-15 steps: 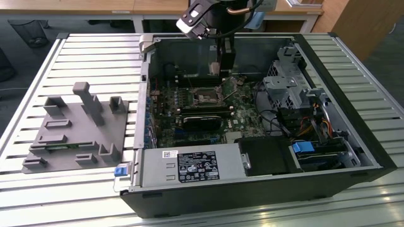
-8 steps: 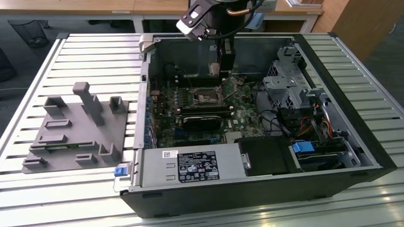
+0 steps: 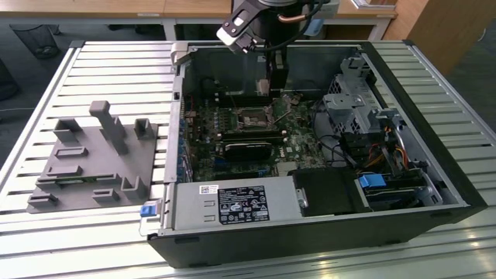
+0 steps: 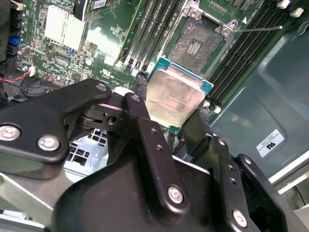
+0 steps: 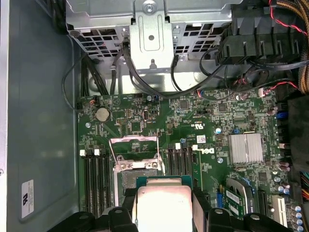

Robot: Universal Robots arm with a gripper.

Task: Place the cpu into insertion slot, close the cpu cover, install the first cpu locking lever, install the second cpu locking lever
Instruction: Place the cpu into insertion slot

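Gripping the cpu (image 4: 175, 94) flat by two opposite edges, the gripper (image 4: 166, 112) hangs over the motherboard (image 4: 104, 48). The bare insertion slot (image 4: 195, 44) lies just beyond the chip, apart from it. It is flanked by memory slots (image 4: 155, 29), with the cpu cover (image 5: 135, 147) standing open and nothing between chip and slot.

The chip (image 4: 176, 94) has a pale, brushed metal top with a dull, smudged sheen and a green rim. The gripper (image 4: 170, 108) is matt black with shiny steel screws. The socket (image 4: 197, 46) is dark and finely grained, rimmed in bare metal. The circuit board (image 5: 120, 126) is glossy green. The case wall (image 5: 43, 121) is smooth grey painted metal.
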